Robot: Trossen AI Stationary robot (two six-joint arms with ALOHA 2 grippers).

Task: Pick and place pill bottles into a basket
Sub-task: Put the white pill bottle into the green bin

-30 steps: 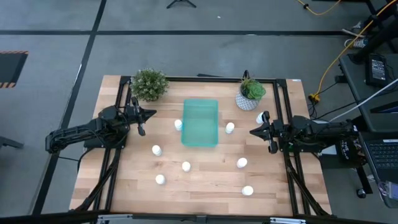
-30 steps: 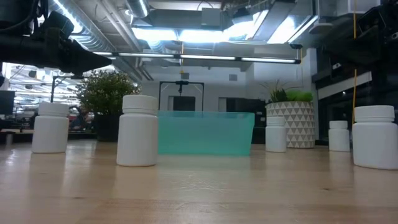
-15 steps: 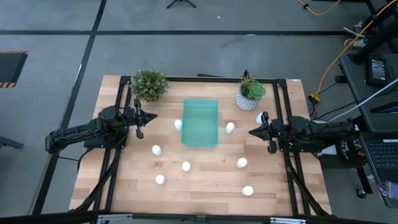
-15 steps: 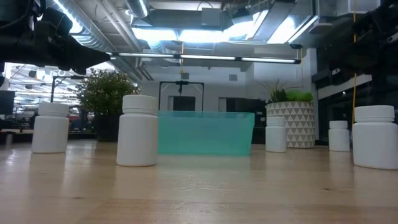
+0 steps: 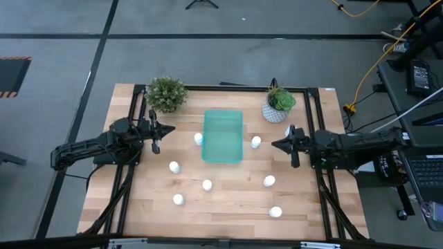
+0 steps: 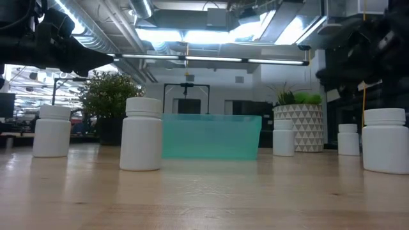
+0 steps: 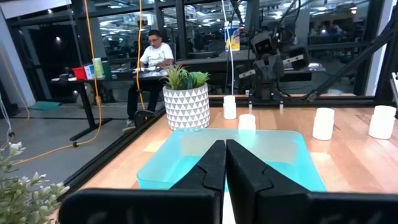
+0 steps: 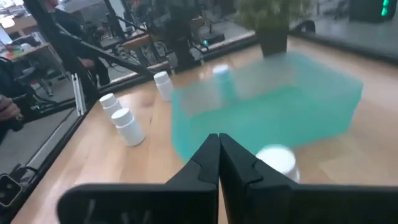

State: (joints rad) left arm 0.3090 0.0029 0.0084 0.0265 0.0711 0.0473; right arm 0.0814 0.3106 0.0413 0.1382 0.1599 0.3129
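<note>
Overhead, the right gripper (image 5: 277,144) is seen held above the table with its fingers pressed together on nothing, as its own wrist view confirms, and it is pointed toward the basket (image 5: 223,137), which stands well ahead of it at the middle of the table. One pill bottle (image 5: 256,142) is found just ahead of the right gripper's tips, between them and the basket's wall; another (image 5: 269,181) is set off to the gripper's side, nearer the front edge of the table, and a third (image 5: 275,212) lies farther that way. The left gripper (image 5: 168,127) is held on the opposite side of the basket, its fingers likewise closed together and empty, with a bottle (image 5: 198,138) lying ahead of it, touching or nearly touching the basket's wall. Three more bottles (image 5: 174,167) (image 5: 207,185) (image 5: 178,200) are spread on the wood beside that gripper's line, all outside the basket. No bottle is seen inside the basket.
</note>
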